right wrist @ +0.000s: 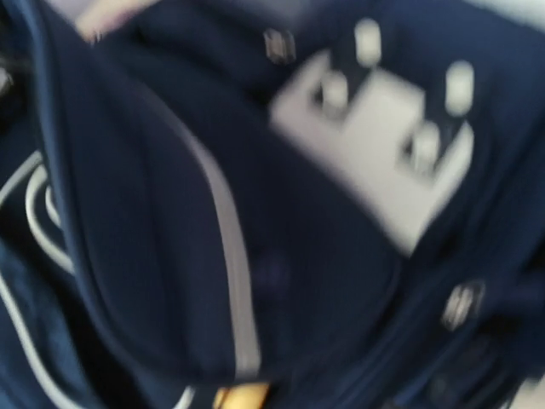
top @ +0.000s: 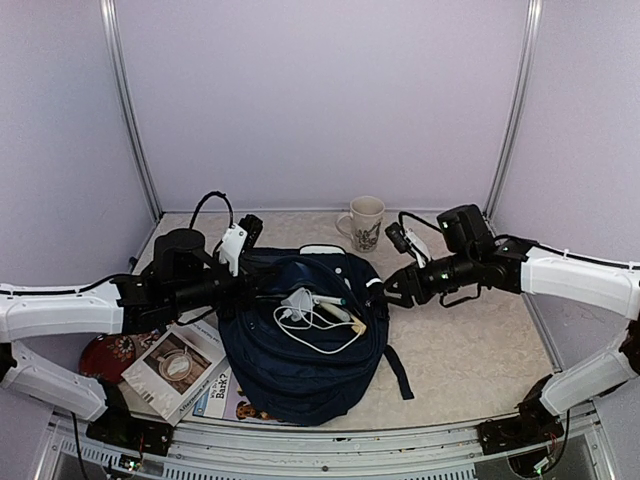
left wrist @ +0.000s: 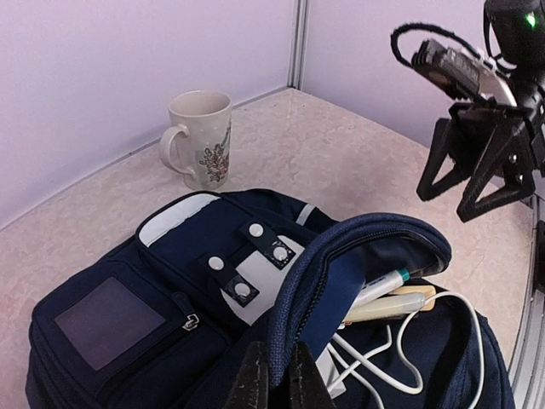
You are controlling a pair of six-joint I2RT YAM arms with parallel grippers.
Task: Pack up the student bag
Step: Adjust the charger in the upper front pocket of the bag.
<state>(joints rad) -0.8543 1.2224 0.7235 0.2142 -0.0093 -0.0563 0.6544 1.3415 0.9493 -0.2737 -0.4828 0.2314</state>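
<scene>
The student bag (top: 300,375) lies centre frame, mouth open. At bottom centre my left gripper (left wrist: 278,375) pinches its rim; my right gripper (left wrist: 447,200), upper right, stands spread. If the fabric slips, the flap could drop onto the loose white cable (left wrist: 479,341).

view: blurred, very close
student bag (right wrist: 153,256): navy fabric fills the frame
patch (right wrist: 383,162): white-grey, upper right, round studs
trim stripe (right wrist: 234,281): pale, curving down the middle
cable (right wrist: 34,213): white loops, left edge
yellow object (right wrist: 243,396): bottom edge, unclear
</scene>
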